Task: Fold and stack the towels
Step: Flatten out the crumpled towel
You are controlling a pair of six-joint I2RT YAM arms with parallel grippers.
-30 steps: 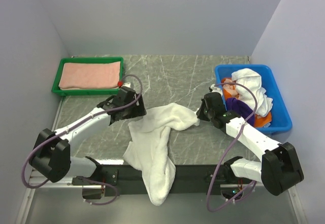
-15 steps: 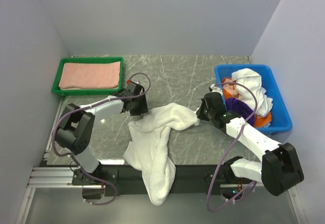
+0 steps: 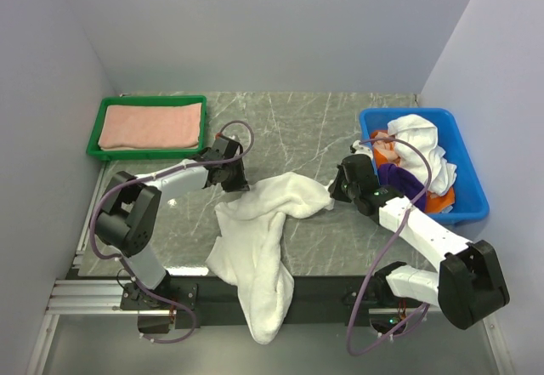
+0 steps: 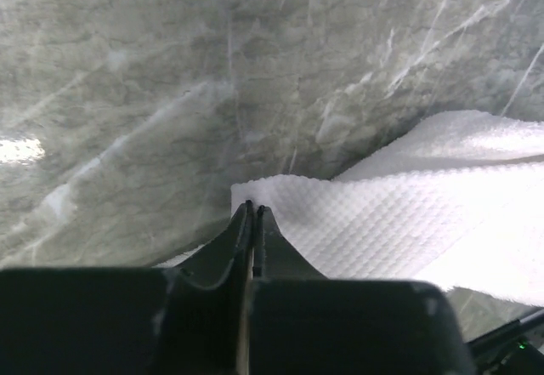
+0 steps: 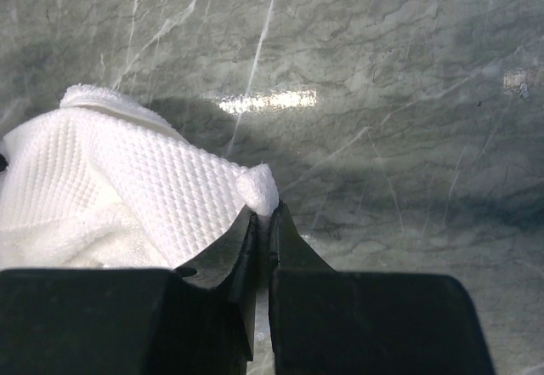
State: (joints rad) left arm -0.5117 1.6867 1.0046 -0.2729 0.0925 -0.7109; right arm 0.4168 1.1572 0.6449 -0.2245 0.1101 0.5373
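Sprawling across the middle of the grey marble tabletop (image 3: 323,128), the white towel (image 3: 255,230) lies rumpled in the overhead view. Its long lower end hangs over the near edge at the bottom centre of the frame.

The left claw (image 3: 231,176) sits at the towel's upper left corner. In the left wrist view its fingers (image 4: 253,209) are pressed together, with the waffle-textured edge of the cloth (image 4: 382,222) caught at their tips, so it is closed on the towel. The right claw (image 3: 338,190) sits at the towel's upper right corner. In the right wrist view it (image 5: 263,209) is likewise closed, with a small bunched corner of the same towel (image 5: 127,188) pinched between the tips. The left pinched corner is low near the tabletop, the right one is held up above it, and the cloth between them sags in a loose ridge.

In the upper left of the overhead view, a salmon-pink towel (image 3: 151,126) lies folded flat inside the green tray (image 3: 93,133). At the right of the frame the blue bin (image 3: 467,213) holds a crumpled heap: another white towel (image 3: 416,133) on top, a purple towel (image 3: 395,175) below it toward the left, and an orange towel (image 3: 438,201) showing at the lower right.
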